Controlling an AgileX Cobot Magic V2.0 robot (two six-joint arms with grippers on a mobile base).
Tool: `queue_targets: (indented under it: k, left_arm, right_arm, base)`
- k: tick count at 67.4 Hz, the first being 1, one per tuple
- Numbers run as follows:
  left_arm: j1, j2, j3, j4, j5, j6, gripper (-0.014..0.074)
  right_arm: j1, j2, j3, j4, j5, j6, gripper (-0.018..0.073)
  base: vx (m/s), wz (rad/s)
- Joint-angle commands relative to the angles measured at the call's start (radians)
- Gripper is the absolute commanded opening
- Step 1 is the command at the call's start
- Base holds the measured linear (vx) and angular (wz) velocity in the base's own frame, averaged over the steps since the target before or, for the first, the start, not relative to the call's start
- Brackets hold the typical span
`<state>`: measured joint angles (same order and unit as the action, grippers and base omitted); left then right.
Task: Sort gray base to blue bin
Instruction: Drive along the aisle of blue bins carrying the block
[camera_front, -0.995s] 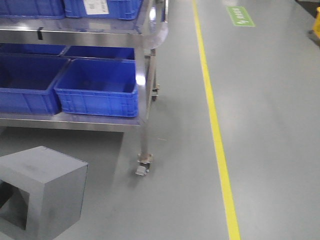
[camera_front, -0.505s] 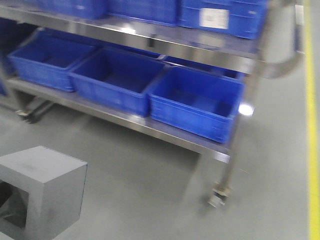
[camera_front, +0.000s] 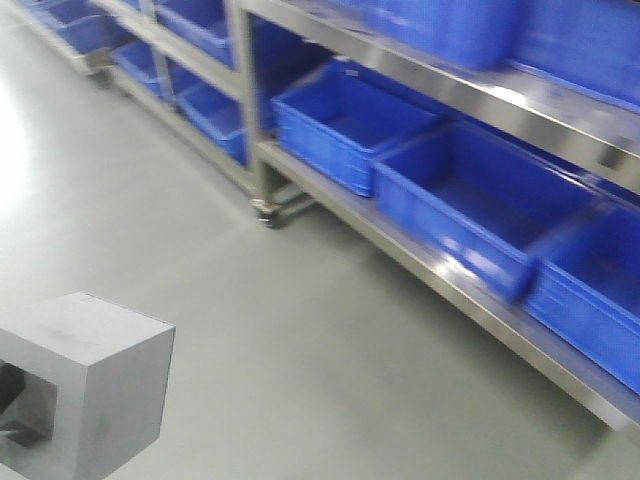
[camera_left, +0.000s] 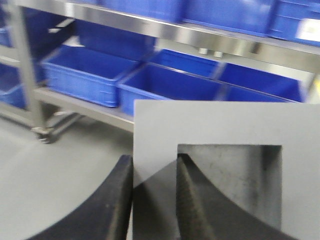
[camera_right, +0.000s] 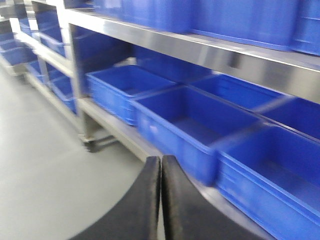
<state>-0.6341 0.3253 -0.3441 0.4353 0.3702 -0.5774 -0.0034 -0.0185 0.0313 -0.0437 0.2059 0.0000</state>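
- Left wrist view: one gray base (camera_left: 220, 125), its wall pinched in the left end effector (camera_left: 154, 172), level with the rack's lower shelf.
- Right end effector (camera_right: 161, 167) narrow, fingers touching.
- Three blue bins (camera_front: 450, 240) side by side on the lower steel shelf (camera_front: 400, 252); more above.
- Smooth gray floor (camera_front: 300, 330); white label (camera_left: 307, 32) too blurred to read.

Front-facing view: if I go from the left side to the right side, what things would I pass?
gray base → shelf wheel → first blue bin → second blue bin → third blue bin
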Motion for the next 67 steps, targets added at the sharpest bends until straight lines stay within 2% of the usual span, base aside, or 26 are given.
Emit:
queue_targets:
  k: [1, 41, 67]
  left_arm:
    - [-0.006, 0.005, -0.032, 0.007, -0.094, -0.004, -0.0007]
    - [-0.006, 0.005, -0.032, 0.007, -0.094, -0.004, -0.0007]
    - [-0.006, 0.005, -0.032, 0.007, -0.094, -0.004, -0.0007]
  right_arm:
    - [-0.002, -0.007, 0.006, -0.009, -0.080, -0.012, -0.0005]
    - [-0.002, -0.007, 0.006, -0.009, -0.080, -0.012, -0.0005]
    - [-0.002, -0.007, 0.006, -0.009, -0.079, -0.012, -0.0005]
  base:
    - [0.27, 0.72]
    - [0.31, 0.66]
    - [0.42, 0.42]
